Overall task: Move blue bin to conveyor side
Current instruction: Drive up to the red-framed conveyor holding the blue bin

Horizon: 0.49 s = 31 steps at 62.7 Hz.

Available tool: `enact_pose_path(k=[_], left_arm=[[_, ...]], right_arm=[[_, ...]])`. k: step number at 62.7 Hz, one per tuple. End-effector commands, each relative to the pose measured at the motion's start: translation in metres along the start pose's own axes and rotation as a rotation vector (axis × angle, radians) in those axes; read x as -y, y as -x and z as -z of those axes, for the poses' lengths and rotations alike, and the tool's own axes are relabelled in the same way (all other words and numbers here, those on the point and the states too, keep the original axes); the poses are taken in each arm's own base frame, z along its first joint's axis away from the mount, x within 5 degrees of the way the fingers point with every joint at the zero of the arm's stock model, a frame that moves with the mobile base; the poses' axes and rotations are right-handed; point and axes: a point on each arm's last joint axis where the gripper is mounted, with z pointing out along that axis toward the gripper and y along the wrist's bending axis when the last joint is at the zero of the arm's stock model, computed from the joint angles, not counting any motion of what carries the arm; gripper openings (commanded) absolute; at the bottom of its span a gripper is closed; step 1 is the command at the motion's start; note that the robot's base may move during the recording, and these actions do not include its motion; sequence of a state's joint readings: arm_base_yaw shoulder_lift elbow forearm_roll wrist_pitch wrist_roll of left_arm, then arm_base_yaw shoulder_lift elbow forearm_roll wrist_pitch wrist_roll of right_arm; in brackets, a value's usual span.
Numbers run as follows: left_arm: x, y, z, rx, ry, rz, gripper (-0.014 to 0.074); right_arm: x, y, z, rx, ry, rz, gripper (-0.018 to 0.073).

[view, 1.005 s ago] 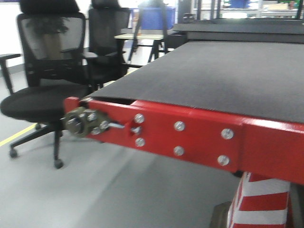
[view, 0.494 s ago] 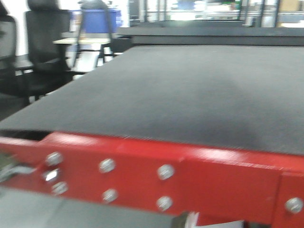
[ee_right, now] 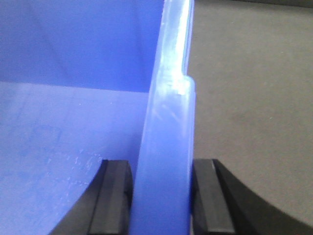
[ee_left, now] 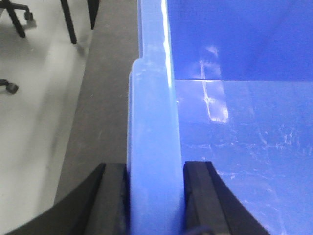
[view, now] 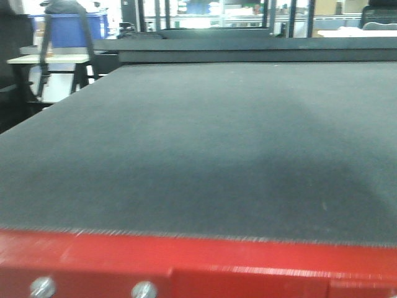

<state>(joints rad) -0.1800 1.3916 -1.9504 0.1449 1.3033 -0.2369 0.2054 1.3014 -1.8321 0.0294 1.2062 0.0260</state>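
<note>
both sides clamped: left tool pinches the blue bin by its left wall rim, right tool pinches the right wall rim, a pad on either face of each. the conveyor belt shows dark just outside both walls, so we judge the bin is over or on it; contact unclear. for the carry we advise equal height and pace on both tools, no spreading apart, a low set-down.

Left gripper pinched the thick rim of the glossy bright-blue plastic bin. Dark grey textured belt lay outside its wall.
</note>
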Motion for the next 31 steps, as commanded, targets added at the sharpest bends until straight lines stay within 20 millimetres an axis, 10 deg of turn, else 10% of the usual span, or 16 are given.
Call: enact_pose_path(k=[1, 31], left_arm=[[-0.0004, 0.0099, 0.0137, 0.133, -0.010, -0.007, -0.0020], [-0.0004, 0.0099, 0.0137, 0.133, -0.010, -0.007, -0.0020]], right_arm=[[-0.0019, 0.0140, 0.0169, 0.178, 0.008, 0.029, -0.0079], [-0.0019, 0.0140, 0.0169, 0.178, 0.008, 0.029, -0.0079]])
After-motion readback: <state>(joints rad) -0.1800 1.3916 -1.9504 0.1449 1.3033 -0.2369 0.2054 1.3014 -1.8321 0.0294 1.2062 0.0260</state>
